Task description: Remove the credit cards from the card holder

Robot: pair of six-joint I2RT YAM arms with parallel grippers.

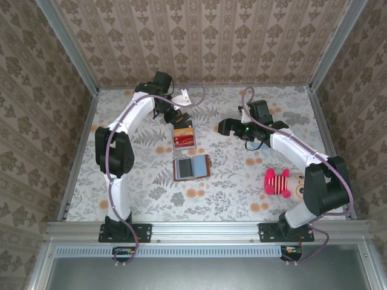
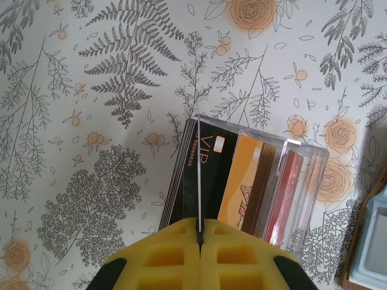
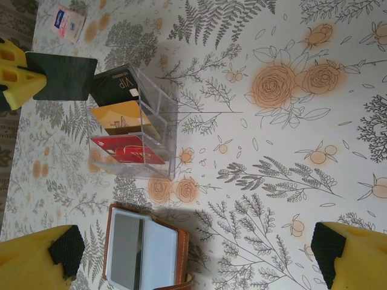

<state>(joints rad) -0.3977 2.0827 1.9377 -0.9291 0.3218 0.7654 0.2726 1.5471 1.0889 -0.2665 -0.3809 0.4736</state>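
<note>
**A:** Starting at the left: how far along is this?

**B:** Well into it, I'd judge. The left gripper (image 2: 199, 237) has its yellow pads pressed together on a dark card (image 3: 60, 75). It holds that card on edge in the air, just off the 11 o'clock corner of the clear tray (image 3: 161, 104).

**A:** And inside the tray?

**B:** Credit cards stand there on edge: a black card (image 3: 115, 87), an orange card (image 3: 123, 117) and a red card (image 3: 128, 151). That makes three I can count for sure. The left wrist view hints at a brown strip between the orange and red ones, but I cannot tell if it is a fourth card.

**A:** So four cards at least, with the held one. Where is the card holder?

**B:** One card holder (image 1: 191, 167) lies opened flat on the table (image 1: 242, 181), at 6 o'clock from the tray and apart from it. Its inside shows a grey panel beside a pale blue one. I cannot tell whether the grey panel is a remaining card or just the lining.

**A:** What is left to do, then?

**B:** Probably setting the held card down, then checking the pockets.

**A:** And further right?

**B:** The right gripper (image 1: 225, 126) hangs at 2 o'clock from the card holder, its jaws spread wide and holding nothing. One plush toy (image 1: 277, 181) sits at 4 o'clock, well apart. One pink-and-white packet (image 3: 70, 22) lies beyond the tray, towards 10 o'clock.
</note>
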